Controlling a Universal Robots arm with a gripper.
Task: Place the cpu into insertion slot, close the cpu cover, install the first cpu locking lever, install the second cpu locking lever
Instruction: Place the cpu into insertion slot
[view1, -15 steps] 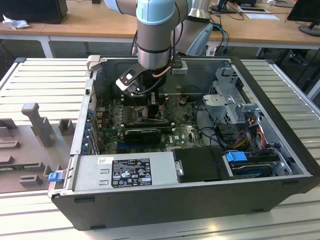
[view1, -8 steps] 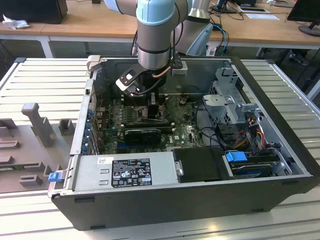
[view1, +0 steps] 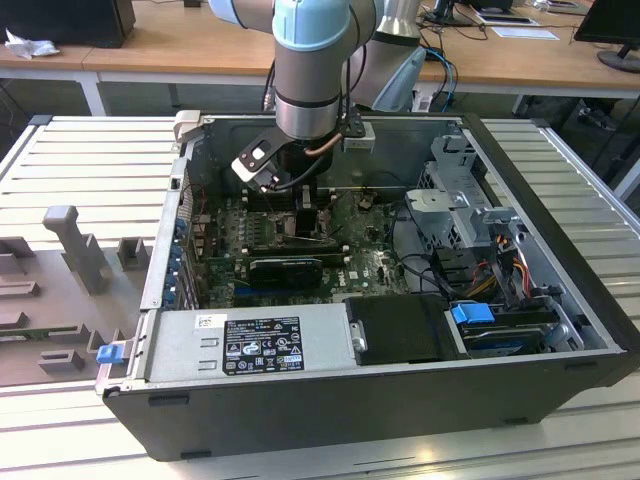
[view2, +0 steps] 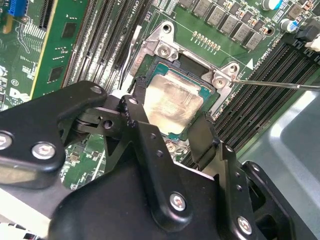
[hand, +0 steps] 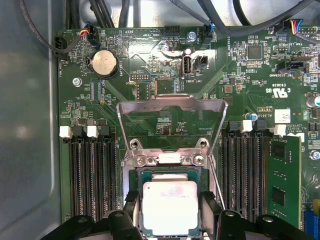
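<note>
Cpu (hand: 170, 205) lies flat in the insertion slot (hand: 170, 173), right at the tip of the gripper (hand: 170, 214) and centred under it in both wrist views. Cannot tell whether the gripper is clamped on the cpu or free of it.

Cpu cover (hand: 172, 102) stands open, tipped up just beyond the slot on the side away from the gripper. The green board shows through its cut-out.

A thin metal lever (view2: 272, 84) sticks out sideways from the slot's corner, over the memory slots (view2: 260, 100).

Exterior view: arm (view1: 308, 90) comes straight down, wrist upright, into the open computer case (view1: 300, 410).
</note>
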